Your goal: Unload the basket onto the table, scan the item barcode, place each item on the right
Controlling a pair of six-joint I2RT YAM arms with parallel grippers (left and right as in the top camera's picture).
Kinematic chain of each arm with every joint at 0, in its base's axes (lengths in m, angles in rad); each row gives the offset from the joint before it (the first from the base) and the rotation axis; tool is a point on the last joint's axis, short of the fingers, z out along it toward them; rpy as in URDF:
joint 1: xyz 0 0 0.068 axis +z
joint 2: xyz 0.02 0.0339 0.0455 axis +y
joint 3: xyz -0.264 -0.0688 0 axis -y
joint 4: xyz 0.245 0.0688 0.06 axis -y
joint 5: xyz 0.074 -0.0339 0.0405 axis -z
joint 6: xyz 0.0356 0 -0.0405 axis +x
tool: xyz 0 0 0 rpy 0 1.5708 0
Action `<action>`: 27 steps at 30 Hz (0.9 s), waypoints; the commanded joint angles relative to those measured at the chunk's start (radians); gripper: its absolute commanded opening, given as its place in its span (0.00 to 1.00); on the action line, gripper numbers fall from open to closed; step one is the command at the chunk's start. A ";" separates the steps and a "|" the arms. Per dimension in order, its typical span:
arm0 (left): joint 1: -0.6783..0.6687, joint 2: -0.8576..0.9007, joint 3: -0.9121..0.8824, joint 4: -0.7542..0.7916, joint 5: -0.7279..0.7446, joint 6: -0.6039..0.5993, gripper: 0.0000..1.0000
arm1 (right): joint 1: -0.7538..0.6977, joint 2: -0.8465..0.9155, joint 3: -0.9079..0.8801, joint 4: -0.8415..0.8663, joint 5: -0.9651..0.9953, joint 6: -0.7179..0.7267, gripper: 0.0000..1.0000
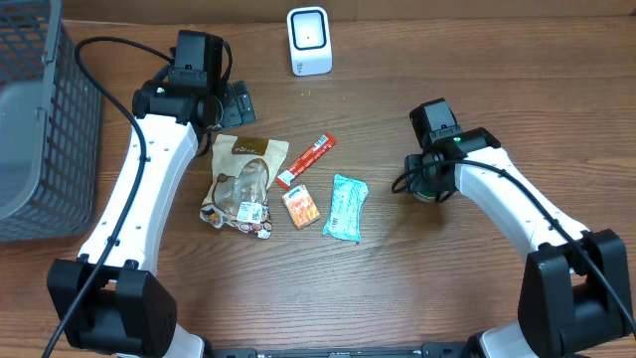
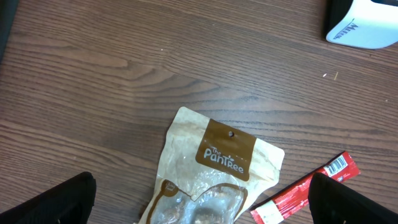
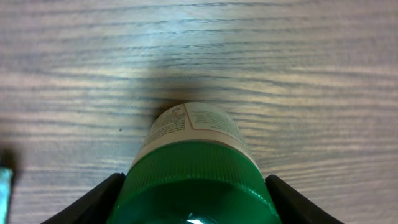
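Right claw (image 3: 194, 202) is clamped on the green-capped bottle (image 3: 194, 171), cap wedged between its fingers, white labelled end sticking out toward 12 o'clock.

Overhead looks down; wrist cameras hover close (same table (image 1: 417, 293)).

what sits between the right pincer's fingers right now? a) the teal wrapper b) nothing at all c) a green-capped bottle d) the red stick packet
c: in the right wrist view the green-capped bottle fills the gap of the right pincer, with both fingers against its cap.
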 commanded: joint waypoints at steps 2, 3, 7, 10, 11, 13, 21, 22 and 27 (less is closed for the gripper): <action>-0.002 -0.001 0.013 0.001 -0.006 -0.006 1.00 | -0.003 -0.012 -0.001 0.010 -0.062 -0.264 0.56; -0.002 -0.001 0.013 0.001 -0.006 -0.006 1.00 | -0.003 -0.012 -0.001 0.009 -0.087 -0.316 0.56; -0.002 -0.001 0.013 0.001 -0.006 -0.006 1.00 | -0.003 -0.012 -0.001 0.007 -0.179 -0.551 0.53; -0.002 -0.001 0.013 0.001 -0.006 -0.006 1.00 | -0.003 -0.012 -0.001 0.000 -0.238 -0.704 0.52; -0.002 -0.001 0.013 0.001 -0.006 -0.006 1.00 | -0.003 -0.012 -0.001 -0.006 -0.256 -0.746 0.52; -0.002 -0.001 0.013 0.001 -0.006 -0.006 1.00 | -0.003 -0.012 -0.001 -0.024 -0.291 -0.837 0.52; -0.002 -0.001 0.013 0.001 -0.006 -0.006 1.00 | -0.003 -0.012 -0.001 -0.055 -0.337 -1.084 0.66; -0.002 -0.001 0.013 0.001 -0.006 -0.006 1.00 | -0.003 -0.012 -0.001 -0.051 -0.337 -1.083 0.89; -0.002 -0.001 0.013 0.001 -0.006 -0.006 1.00 | -0.002 -0.012 0.020 -0.048 -0.316 -1.045 1.00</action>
